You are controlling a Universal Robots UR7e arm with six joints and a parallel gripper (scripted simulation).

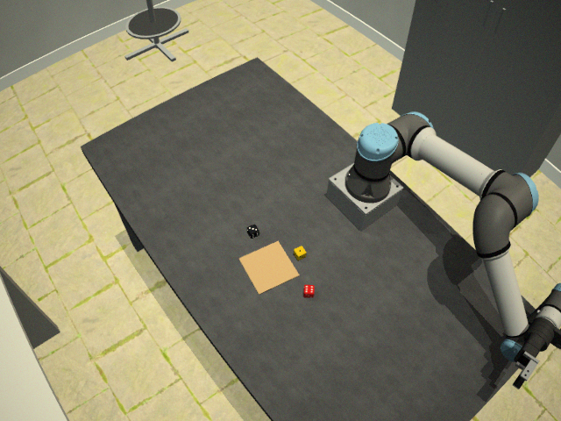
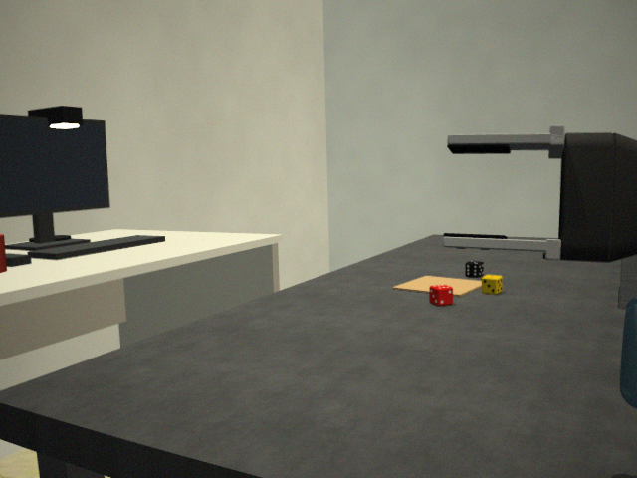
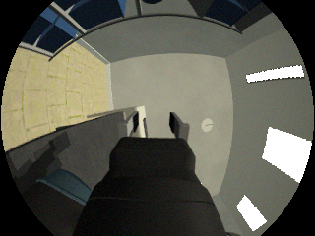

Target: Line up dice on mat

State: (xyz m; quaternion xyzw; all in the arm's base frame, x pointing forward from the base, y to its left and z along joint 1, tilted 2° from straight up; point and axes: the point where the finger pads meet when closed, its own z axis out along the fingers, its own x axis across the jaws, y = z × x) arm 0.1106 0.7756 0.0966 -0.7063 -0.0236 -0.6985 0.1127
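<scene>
A tan mat (image 1: 268,266) lies flat on the dark table, also in the exterior view (image 2: 438,284). A black die (image 1: 252,231) stands just beyond the mat's far corner, showing two or three white pips on top. A yellow die (image 1: 299,252) stands by the mat's edge nearest the base, one pip up. A red die (image 1: 308,291) stands off the mat's near right corner, six pips up. All three are off the mat. My gripper (image 1: 524,374) hangs open and empty off the table's right corner, far from the dice. In the wrist view its fingers hold nothing.
The robot base (image 1: 365,192) stands on a grey block at the table's right edge. A white desk with a monitor (image 2: 51,169) and keyboard stands to the left. A tall dark panel (image 1: 485,76) stands behind the robot.
</scene>
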